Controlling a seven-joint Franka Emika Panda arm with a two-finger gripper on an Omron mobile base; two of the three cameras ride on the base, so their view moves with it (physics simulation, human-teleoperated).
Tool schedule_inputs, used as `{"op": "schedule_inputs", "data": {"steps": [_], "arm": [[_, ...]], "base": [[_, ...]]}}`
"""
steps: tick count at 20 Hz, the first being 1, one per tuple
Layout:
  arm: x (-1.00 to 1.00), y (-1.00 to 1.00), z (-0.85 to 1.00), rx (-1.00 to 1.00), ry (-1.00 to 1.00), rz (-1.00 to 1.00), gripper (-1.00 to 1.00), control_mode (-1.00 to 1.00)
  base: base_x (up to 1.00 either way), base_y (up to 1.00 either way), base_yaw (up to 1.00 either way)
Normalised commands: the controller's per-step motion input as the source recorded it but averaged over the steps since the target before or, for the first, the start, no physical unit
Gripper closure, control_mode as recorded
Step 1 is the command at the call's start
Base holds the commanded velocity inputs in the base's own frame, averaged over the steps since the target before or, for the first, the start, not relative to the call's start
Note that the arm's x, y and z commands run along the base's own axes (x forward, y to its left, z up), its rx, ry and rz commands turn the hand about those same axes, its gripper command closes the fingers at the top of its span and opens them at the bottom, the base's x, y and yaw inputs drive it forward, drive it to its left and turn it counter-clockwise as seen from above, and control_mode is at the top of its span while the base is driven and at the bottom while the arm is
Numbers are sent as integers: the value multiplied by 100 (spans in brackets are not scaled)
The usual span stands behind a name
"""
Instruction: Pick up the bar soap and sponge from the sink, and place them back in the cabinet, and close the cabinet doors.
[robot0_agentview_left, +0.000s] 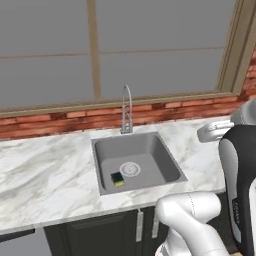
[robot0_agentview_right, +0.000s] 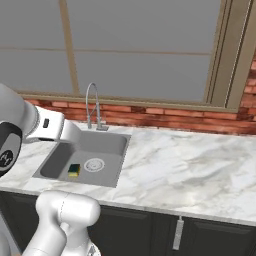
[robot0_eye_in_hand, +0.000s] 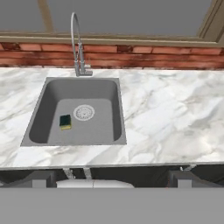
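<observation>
Wide-open jaws mark the gripper (robot0_eye_in_hand: 111, 179), whose two dark finger tips (robot0_eye_in_hand: 40, 179) stand far apart at the bottom of the hand view with nothing between them, high above the counter's front edge. White marble with grey veins makes up the counter (robot0_agentview_left: 40, 180), which runs left and right in front of a low course of red brick wall (robot0_eye_in_hand: 144, 54) and a large window (robot0_agentview_left: 150, 45) with a tan wooden frame. Dark lower cabinets (robot0_agentview_right: 150, 232) with short silver handles sit beneath the counter. Set into the marble is the sink (robot0_eye_in_hand: 43, 109), a grey rectangular basin with a round drain (robot0_eye_in_hand: 83, 112) in the middle of its floor and a chrome faucet (robot0_eye_in_hand: 77, 43) rising from the rim at the back and arching over the basin. Inside the sink lies the sponge (robot0_eye_in_hand: 65, 121), a small yellow block with its dark green layer facing up, flat on the basin floor just beside the drain, on the side toward the front left corner of the basin as seen from the hand view. It touches neither the basin walls nor the drain ring.
</observation>
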Motion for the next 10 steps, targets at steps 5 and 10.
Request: {"op": "schedule_inputs", "data": {"steps": [5, 10], "arm": [[0, 0, 0, 0, 0, 0, -100, 100], [0, 0, 0, 0, 0, 0, -100, 100]], "base": [[33, 0, 12], [26, 0, 8]]}}
